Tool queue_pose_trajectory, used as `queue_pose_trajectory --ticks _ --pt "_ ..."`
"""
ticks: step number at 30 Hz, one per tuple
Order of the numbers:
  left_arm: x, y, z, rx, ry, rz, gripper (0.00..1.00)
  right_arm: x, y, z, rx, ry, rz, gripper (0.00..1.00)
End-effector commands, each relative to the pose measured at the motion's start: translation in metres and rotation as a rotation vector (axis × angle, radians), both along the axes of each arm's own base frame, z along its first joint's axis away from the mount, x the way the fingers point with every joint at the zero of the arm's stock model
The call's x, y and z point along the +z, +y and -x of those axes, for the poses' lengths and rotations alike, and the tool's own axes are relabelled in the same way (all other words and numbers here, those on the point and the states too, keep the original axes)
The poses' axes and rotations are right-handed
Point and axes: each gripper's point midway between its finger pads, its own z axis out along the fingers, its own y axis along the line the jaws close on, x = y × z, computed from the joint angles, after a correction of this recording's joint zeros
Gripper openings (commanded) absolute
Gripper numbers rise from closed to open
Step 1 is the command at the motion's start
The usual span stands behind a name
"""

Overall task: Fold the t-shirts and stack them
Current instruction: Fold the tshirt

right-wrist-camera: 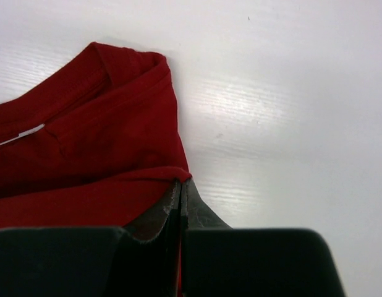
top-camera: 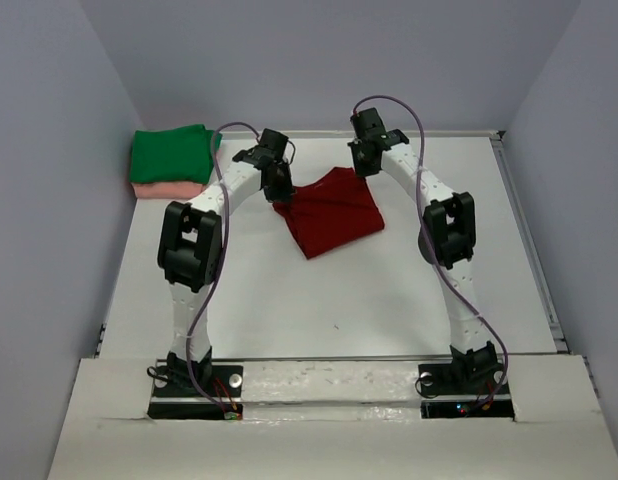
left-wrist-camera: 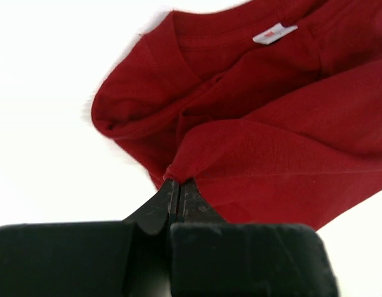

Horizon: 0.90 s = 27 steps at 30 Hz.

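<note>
We are looking down on a white table (top-camera: 339,300), both arms reaching toward its far half. The dark red t-shirt (top-camera: 329,215) is lying partly folded near the middle of the far half, between the two wrists, set at an angle. The green t-shirt (top-camera: 171,155) is sitting folded in the far left corner, resting on top of the folded pink t-shirt (top-camera: 167,189), whose edge is showing beneath it. The left gripper (left-wrist-camera: 177,182) is pinching a bunched fold at the red shirt's left edge, jaws pressed tight on the cloth. The right gripper (right-wrist-camera: 180,182) is clamping the shirt's far right edge near the collar. A small white label (left-wrist-camera: 274,33) is showing inside the neckline.
</note>
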Motion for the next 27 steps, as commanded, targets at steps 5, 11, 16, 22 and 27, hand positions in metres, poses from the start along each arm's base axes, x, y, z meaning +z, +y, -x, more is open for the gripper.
queue_pose_trajectory --ticks 5,11,16,22,27 --pt "0.062 0.063 -0.007 0.202 -0.193 -0.065 0.0 0.041 0.004 -0.026 0.043 -0.113 -0.003 0.0" --pt "0.027 0.073 -0.018 0.215 -0.09 -0.058 0.0 0.028 0.004 -0.035 0.101 -0.109 0.013 0.0" --pt "0.001 0.089 -0.039 0.265 -0.037 -0.082 0.0 0.011 0.011 -0.053 0.158 -0.123 -0.024 0.0" --pt "-0.024 0.105 -0.063 0.311 0.013 -0.084 0.0 -0.018 0.014 -0.064 0.222 -0.105 -0.048 0.0" --pt "-0.036 0.098 -0.078 0.309 0.007 -0.067 0.0 -0.027 0.019 -0.064 0.241 -0.095 -0.066 0.0"
